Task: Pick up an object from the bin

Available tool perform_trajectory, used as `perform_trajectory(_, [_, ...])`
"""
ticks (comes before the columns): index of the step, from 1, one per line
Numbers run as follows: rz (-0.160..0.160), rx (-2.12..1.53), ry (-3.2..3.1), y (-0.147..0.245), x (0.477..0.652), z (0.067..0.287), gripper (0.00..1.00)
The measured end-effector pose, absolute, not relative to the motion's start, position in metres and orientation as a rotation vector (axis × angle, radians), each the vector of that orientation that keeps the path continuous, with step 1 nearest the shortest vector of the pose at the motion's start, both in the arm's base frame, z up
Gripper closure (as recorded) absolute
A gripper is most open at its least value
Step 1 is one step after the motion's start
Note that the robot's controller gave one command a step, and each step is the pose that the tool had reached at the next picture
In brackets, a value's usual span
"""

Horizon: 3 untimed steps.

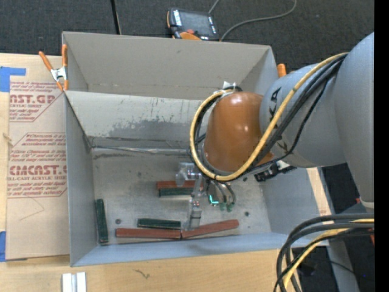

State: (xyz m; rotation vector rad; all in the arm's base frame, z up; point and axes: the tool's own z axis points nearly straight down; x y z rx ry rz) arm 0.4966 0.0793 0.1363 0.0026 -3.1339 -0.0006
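In the bin point(79, 181), red and green sticks point(149, 233)

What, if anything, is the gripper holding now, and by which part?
It cannot be told: the gripper is down at one end of a reddish-brown stick by the front wall of the bin.

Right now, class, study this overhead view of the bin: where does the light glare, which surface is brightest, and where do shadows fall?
In the camera view, a soft glare sits on the arm's orange cover. The bin is brightest and most evenly lit on its back wall. The floor around the gripper looks dimmer, seemingly shaded by the arm. The dark green bar by the left wall lies in duller light.
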Motion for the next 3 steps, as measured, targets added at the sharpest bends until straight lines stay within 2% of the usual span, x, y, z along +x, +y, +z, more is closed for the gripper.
perform_trajectory(1, [0.002,0.071,-3.143,0.046,0.59,0.067,0.0])
perform_trajectory(2, [-0.002,0.074,-3.143,0.049,0.589,0.07,1.0])
perform_trajectory(3, [-0.003,-0.022,-3.152,0.055,0.579,0.25,1.0])
